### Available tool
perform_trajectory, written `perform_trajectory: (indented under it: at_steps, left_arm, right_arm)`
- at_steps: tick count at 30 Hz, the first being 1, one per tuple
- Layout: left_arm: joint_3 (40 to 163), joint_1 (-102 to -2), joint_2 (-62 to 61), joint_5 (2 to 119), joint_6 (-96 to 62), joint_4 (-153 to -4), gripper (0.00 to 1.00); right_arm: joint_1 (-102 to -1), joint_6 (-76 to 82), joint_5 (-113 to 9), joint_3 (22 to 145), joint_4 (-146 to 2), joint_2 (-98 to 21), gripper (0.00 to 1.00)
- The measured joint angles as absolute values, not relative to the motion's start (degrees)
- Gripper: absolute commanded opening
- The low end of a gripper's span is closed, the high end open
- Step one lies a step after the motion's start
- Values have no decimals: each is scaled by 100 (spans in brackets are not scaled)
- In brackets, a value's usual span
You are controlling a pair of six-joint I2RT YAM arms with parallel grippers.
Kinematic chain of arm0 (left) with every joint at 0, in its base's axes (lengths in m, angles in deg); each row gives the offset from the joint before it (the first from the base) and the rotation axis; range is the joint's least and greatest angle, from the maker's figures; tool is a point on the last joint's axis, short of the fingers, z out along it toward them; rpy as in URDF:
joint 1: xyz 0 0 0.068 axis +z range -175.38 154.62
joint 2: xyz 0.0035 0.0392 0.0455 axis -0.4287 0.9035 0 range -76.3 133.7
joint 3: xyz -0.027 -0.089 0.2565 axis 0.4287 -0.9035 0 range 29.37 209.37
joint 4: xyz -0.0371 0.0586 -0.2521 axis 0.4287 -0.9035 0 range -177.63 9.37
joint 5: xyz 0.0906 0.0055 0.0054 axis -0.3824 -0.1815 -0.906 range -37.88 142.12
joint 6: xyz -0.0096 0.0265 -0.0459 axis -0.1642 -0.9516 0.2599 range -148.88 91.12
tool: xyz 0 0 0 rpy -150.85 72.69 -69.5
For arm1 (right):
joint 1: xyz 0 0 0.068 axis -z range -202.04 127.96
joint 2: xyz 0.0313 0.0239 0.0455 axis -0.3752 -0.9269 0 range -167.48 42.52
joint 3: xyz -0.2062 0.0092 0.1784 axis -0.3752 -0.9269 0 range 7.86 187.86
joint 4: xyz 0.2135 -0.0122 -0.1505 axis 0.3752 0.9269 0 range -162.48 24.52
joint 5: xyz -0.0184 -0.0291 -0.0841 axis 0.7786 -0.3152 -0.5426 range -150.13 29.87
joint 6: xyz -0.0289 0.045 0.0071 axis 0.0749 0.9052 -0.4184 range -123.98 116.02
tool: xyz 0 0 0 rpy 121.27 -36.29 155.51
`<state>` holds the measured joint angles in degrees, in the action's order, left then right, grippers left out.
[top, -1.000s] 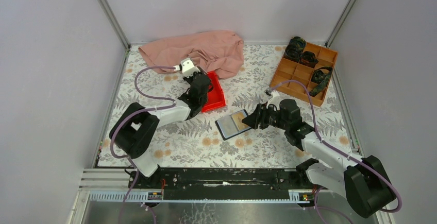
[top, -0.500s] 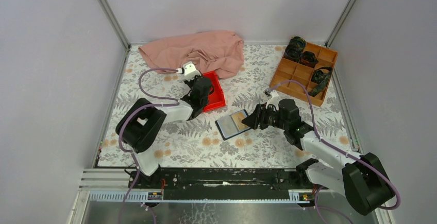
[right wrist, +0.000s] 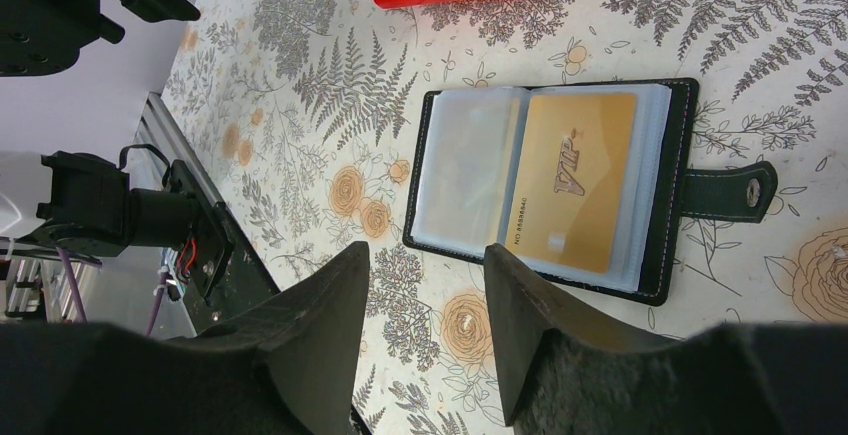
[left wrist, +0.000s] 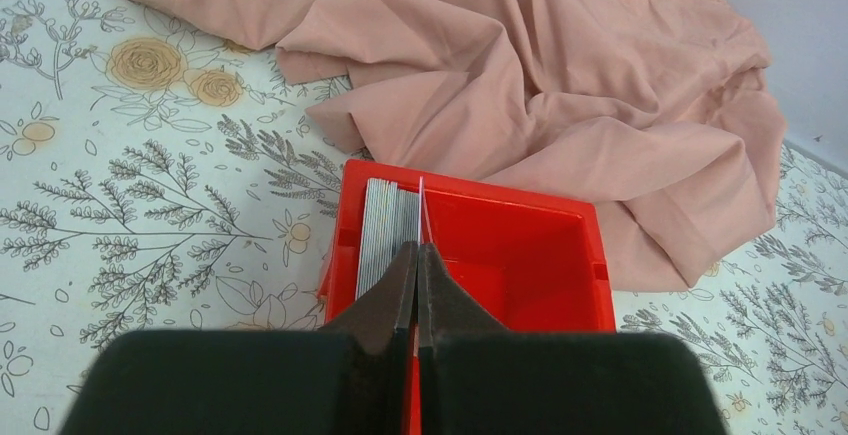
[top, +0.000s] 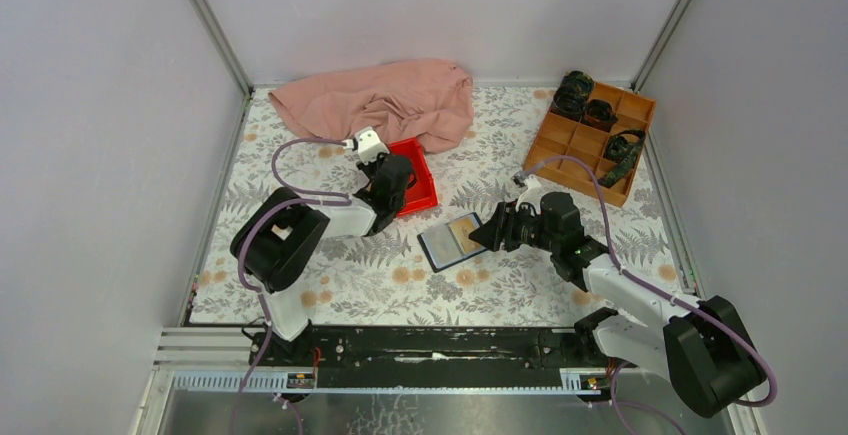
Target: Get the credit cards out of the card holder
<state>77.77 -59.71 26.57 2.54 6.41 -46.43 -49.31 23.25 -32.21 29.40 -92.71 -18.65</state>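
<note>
Broadly, the flowered worktop (top: 330, 285) carries a crumpled pink cloth (top: 380, 100) at its 12 o'clock edge and a wooden box (top: 600, 150) at 2 o'clock, some of its compartments filled with dark things too small to make out. A red tray (top: 420, 193) sits left of centre, its 12 o'clock corner just beside the cloth. The holder (top: 440, 245) lies open and flat at the worktop's centre, at 4 o'clock from the tray and apart from it, its strap (right wrist: 730, 195) stretched out on the worktop.

The right hand (right wrist: 427, 260) is at the holder's 3 o'clock side in the top view, fingers spread with nothing between them; it does not touch the holder. A gold card (right wrist: 572, 180) fills one pocket; the other pocket looks pale and bare.

The left hand (left wrist: 416, 247) hangs over the tray, fingers pressed together on a thin white card (left wrist: 423, 210) seen edge-on. Grey cards (left wrist: 380, 230) lie stacked in the tray, at 11 o'clock from those fingertips.
</note>
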Motion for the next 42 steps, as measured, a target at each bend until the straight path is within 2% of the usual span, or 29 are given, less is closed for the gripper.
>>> perform_trajectory:
  at_steps: [22,24,28,32,42]
  left_arm:
    - [7910,-5971,2899,121,855,-4676,6]
    - [7939,-5971,2919,121,855,-4678,9]
    - [7945,-5971,2923,123,864,-4687,22]
    - [7998,-5971,2923,129,912,-4735,26]
    - [8007,-5971,2838,129,938,-4836,28]
  right_arm:
    - [-4931,2320,-3223,2940,-9269,-1878,53]
    - [-4931,2320,-3223,2940,-9269,-1878,53]
    - [-4931,2318,-3223,2940,-9269,-1878,53]
    - [-4931,2303,-3225,2940,-9267,-1878,53]
    - [-4931,2281,-3225,2940,-9267,-1878,53]
